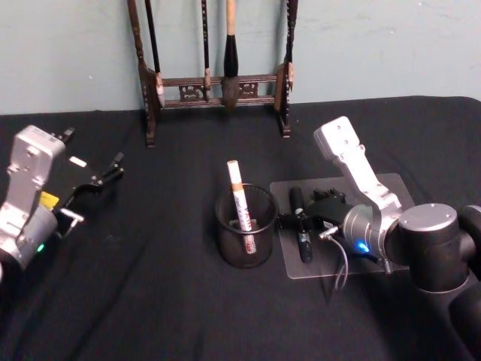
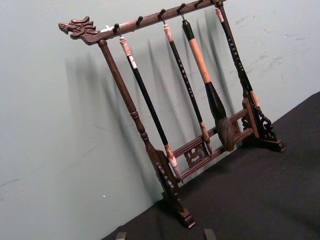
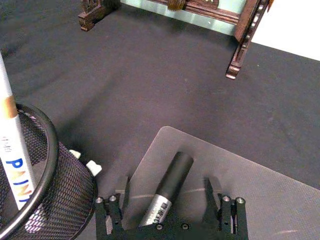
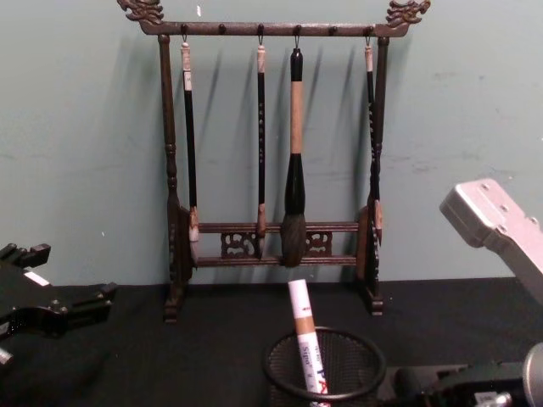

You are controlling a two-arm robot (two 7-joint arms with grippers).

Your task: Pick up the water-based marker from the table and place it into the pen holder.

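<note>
Centre-right of the head view, our right gripper [image 1: 303,220] straddled the marker [image 1: 297,199], jaws released. We should centre, clench, then lift over the holder [image 1: 263,237]. Left gripper [image 1: 96,186] sat parked far left, jaws released.

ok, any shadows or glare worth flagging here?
Left wrist view: brush rack throws soft shadows on the wall. Chest view: same, fainter. Right wrist view: faint sheen on the clear mat under the right pincer, no hard glare. Head view: blue light glows near the right pincer; left pincer idle at left.
</note>
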